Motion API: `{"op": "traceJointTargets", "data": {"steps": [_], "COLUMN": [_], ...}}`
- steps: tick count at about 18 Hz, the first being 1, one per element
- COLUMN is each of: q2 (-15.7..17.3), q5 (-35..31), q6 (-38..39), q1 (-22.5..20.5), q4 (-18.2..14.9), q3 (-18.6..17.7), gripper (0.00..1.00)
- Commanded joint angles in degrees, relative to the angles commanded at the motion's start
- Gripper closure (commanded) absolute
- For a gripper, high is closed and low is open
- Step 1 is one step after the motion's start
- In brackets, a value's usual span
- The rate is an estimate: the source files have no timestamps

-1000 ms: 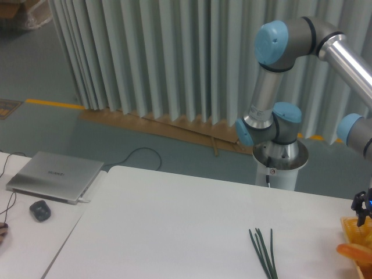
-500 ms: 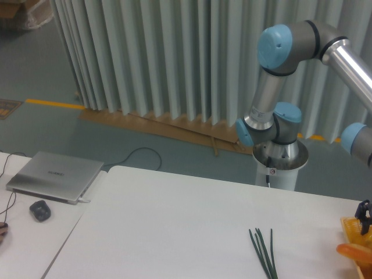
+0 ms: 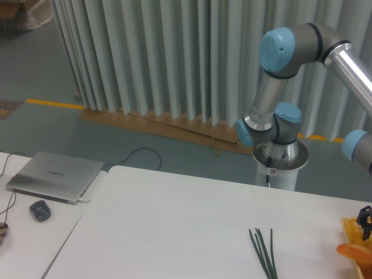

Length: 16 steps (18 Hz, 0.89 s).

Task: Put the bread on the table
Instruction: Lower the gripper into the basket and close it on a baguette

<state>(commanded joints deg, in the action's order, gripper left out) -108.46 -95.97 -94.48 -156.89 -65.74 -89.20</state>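
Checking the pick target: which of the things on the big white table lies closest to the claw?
The bread, orange-brown at the right edge, just below the claw; the green stalks lie well away toward the middle.

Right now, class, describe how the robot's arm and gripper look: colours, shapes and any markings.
The arm is made of smooth silver-grey tubes joined by rounded grey joints with light blue caps, rising from a round silver and white pedestal. The gripper is small, dark and mostly cut off at the picture's edge. A small marking on the pedestal is unreadable.

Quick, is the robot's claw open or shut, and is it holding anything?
Gripper: cannot be told. Only a small dark bit shows at the right edge, above the bread; its jaws are too tiny to read.
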Motion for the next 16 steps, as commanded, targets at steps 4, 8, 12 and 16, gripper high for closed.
{"op": "traceJointTargets", "data": {"steps": [4, 8, 12, 16], "q2": [0.1, -0.5, -1.6, -2.6], "q5": [0.9, 1.7, 1.6, 1.5], "q6": [0.6, 2.9, 4.5, 5.5], "q1": [-0.7, -1.2, -1.0, -1.0], "q4": [0.4, 0.6, 1.7, 3.3], "q3": [-0.4, -0.7, -1.2, -1.4], "gripper": [0.00, 0.00, 0.00, 0.00]}}
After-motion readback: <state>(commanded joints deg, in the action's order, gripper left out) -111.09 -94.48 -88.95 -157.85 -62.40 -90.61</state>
